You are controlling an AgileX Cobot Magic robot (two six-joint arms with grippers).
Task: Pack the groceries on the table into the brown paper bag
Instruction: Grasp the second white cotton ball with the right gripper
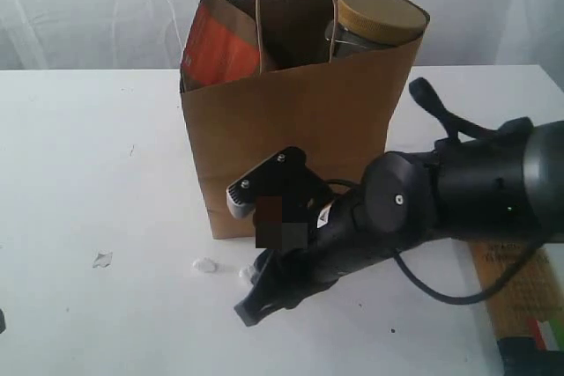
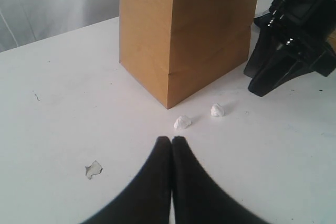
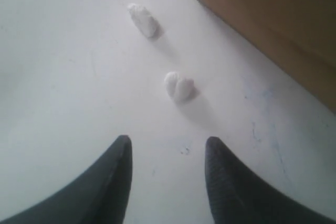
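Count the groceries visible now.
5: brown pouch and tan-lidded jar sticking out of the paper bag; spaghetti packet lying on the table, right of it; two small white garlic-like pieces on the table by the bag. More may be hidden inside.

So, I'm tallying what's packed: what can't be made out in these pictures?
- Inside the brown paper bag: exterior view, its front wall hides all but the pouch top and the tan-lidded jar top.
- Spaghetti packet: exterior view, cut off by the lower right edge, partly behind the right arm.
- Bag top: cut off in both wrist views.
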